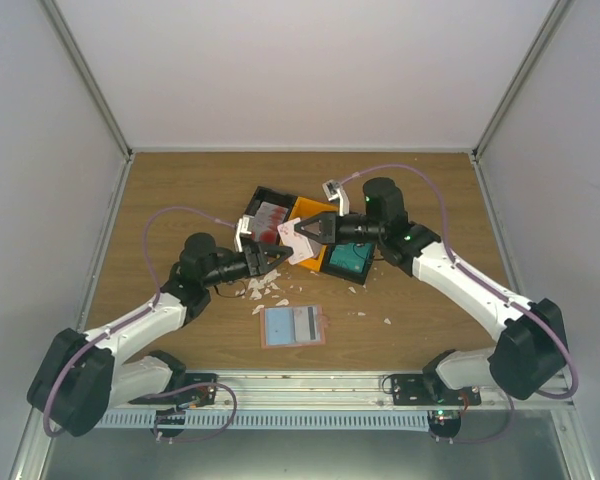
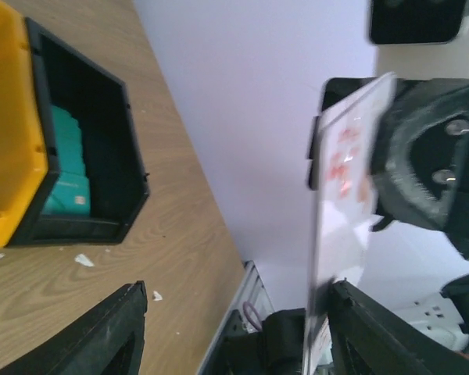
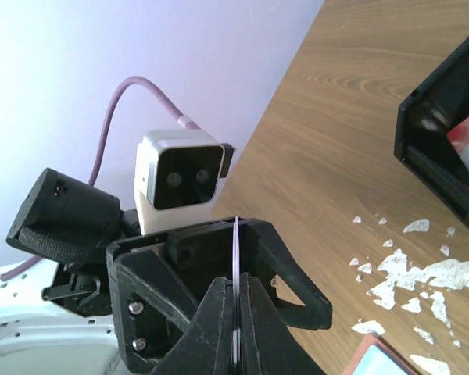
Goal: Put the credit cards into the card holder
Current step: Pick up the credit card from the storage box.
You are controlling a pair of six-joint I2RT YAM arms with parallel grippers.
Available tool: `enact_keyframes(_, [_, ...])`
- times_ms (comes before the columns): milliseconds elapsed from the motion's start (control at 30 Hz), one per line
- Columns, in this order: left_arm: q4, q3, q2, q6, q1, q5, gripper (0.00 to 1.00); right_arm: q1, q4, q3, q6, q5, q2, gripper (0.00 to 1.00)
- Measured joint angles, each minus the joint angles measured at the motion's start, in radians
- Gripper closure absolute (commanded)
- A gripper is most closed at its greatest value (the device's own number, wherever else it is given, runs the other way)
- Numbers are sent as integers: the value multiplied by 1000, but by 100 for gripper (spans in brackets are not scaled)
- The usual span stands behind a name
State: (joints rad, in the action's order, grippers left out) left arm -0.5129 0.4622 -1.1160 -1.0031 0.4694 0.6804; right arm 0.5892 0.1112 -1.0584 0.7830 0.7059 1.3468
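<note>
the right tool (image 3: 236, 291) is clenched on a white, red-printed credit card (image 2: 340, 203) above the tray (image 1: 263, 192); the left tool (image 2: 238, 301) stands released beside it. light, stiff and slick, it likely needs pinching across its flat faces.

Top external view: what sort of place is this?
Most likely a lab robot test cell: a wood-grain tabletop boxed in by plain white panels, with a white-and-black left arm and right arm bolted to a metal rail at its near edge.
</note>
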Motion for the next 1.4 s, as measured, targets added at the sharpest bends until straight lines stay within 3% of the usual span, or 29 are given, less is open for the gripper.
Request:
enact_keyframes(100, [-50, 17, -24, -23, 0, 50, 49, -13, -34, 26, 9, 38, 0, 100])
enact_keyframes(367, [-144, 79, -93, -54, -5, 142, 99, -41, -114, 58, 21, 114, 8, 96])
enact_keyframes(500, [-160, 98, -106, -22, -6, 159, 100, -70, -132, 69, -3, 134, 14, 67])
enact_keyframes(600, [-147, 111, -111, 31, -6, 177, 100, -103, -136, 71, -27, 137, 14, 57])
enact_keyframes(767, [-96, 146, -132, 162, -8, 238, 100, -138, -92, 43, -122, 153, 14, 55])
enact_keyframes(1033, [-30, 182, -147, 364, -7, 360, 100, -139, 14, -57, -295, 198, 16, 62])
enact_keyframes(1167, [-2, 198, -147, 440, -7, 384, 100, -139, 56, -55, -343, 234, 15, 54])
enact_keyframes(1400, [27, 209, -147, 508, -8, 397, 100, -139, 60, -25, -379, 285, -15, 49])
